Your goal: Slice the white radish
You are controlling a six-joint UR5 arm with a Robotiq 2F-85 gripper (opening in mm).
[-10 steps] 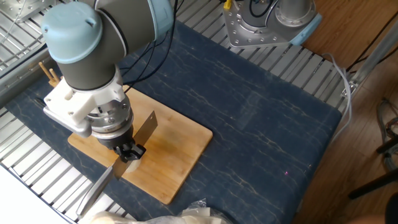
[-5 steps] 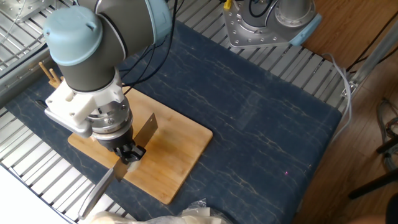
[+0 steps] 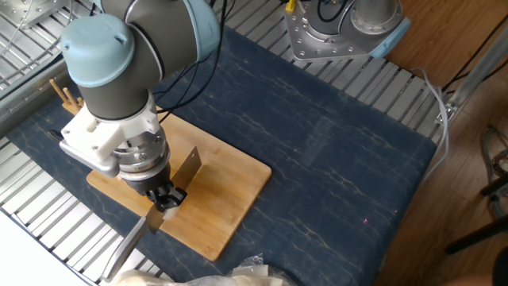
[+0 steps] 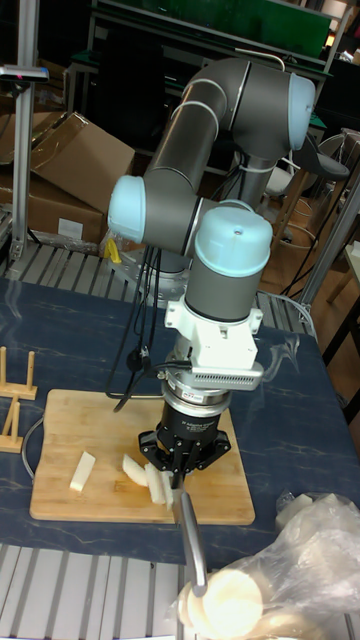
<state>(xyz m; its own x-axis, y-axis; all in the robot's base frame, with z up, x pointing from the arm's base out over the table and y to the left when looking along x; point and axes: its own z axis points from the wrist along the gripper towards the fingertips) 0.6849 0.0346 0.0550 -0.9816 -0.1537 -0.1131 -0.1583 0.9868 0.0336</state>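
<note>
On the wooden board (image 4: pixel 70 425) lie several pale pieces of the white radish: a stick (image 4: pixel 82 470) at the left and wedge pieces (image 4: pixel 150 480) just left of the gripper. My gripper (image 4: pixel 180 468) points straight down at the board and is shut on a knife, whose grey handle (image 4: pixel 192 545) sticks out toward the camera. In the fixed view the gripper (image 3: pixel 164 199) sits over the board (image 3: pixel 230 183), the blade (image 3: pixel 188 165) slants up to the right, and the arm hides most of the radish.
A small wooden rack (image 3: pixel 63 94) stands at the board's far left end. A clear plastic bag (image 4: pixel 285 570) with a whitish round item lies at the table's front edge. My own base (image 3: pixel 341 28) is at the back. Blue cloth (image 3: pixel 333 159) covers the table.
The arm and the held knife have shifted very slightly to the right and toward the board's front edge. The radish pieces and board have not moved.
</note>
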